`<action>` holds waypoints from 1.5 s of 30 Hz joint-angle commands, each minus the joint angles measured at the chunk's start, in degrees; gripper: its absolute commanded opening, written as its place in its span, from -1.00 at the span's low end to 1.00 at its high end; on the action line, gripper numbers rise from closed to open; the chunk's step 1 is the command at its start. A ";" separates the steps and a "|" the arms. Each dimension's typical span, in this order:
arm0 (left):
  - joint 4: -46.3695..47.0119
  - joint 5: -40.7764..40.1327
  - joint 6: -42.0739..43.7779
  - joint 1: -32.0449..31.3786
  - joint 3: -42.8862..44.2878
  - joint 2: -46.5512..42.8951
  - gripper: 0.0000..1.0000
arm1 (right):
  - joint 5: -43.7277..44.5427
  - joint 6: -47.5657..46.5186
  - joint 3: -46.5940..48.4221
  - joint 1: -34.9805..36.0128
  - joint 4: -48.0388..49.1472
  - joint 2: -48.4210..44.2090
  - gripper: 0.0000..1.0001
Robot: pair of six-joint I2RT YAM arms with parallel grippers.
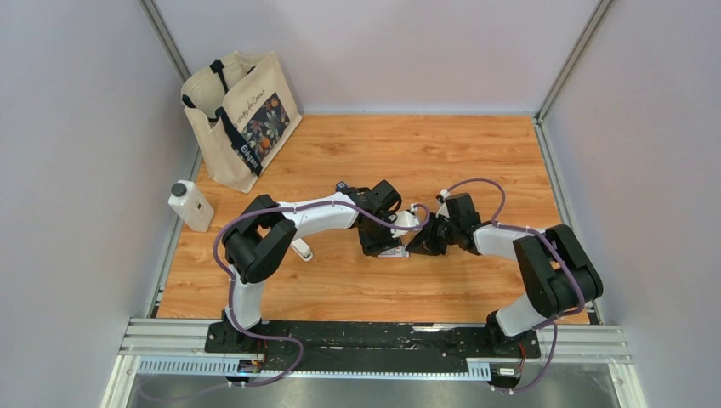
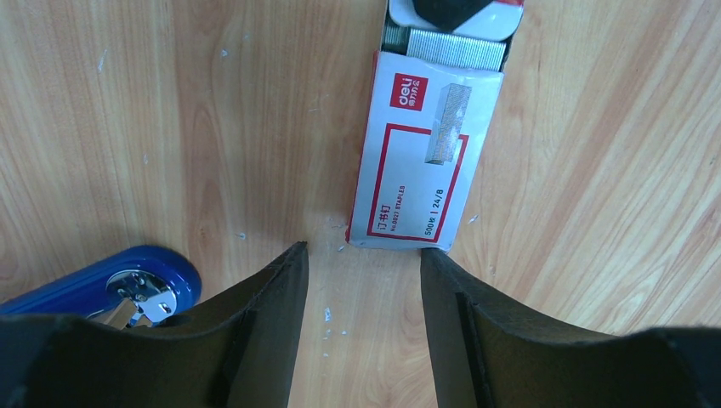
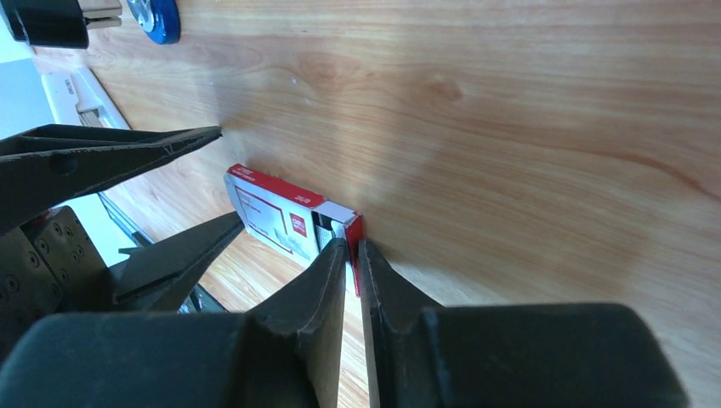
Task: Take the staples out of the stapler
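Observation:
The blue stapler (image 2: 102, 285) lies at the lower left of the left wrist view, beside my left finger, and at the top left of the right wrist view (image 3: 157, 17). The red-and-white staple box (image 2: 422, 157) lies flat, its inner tray slid out and showing a strip of staples (image 2: 455, 47). My left gripper (image 2: 361, 251) is open and empty, its tips just short of the box's near end. My right gripper (image 3: 353, 245) is shut on the red end flap of the staple box (image 3: 293, 217). Both grippers meet at mid-table (image 1: 408, 236).
A canvas tote bag (image 1: 242, 115) stands at the back left. A white bottle with a dark cap (image 1: 190, 204) stands at the left edge. A small white object (image 1: 302, 249) lies by the left arm. Walls enclose the wooden table (image 1: 476, 161).

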 commanded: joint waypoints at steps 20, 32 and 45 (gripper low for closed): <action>-1.23 0.23 1.33 -0.74 1.84 0.56 0.15 | -3.90 3.60 -1.49 2.24 8.75 2.81 -0.45; -2.45 -0.30 1.34 -0.56 2.11 0.12 0.14 | -4.35 2.46 -2.72 1.19 6.74 0.70 -0.03; -13.35 6.28 -4.37 7.78 10.37 -11.56 0.35 | 3.30 -2.46 4.04 -2.59 -9.34 -4.66 0.79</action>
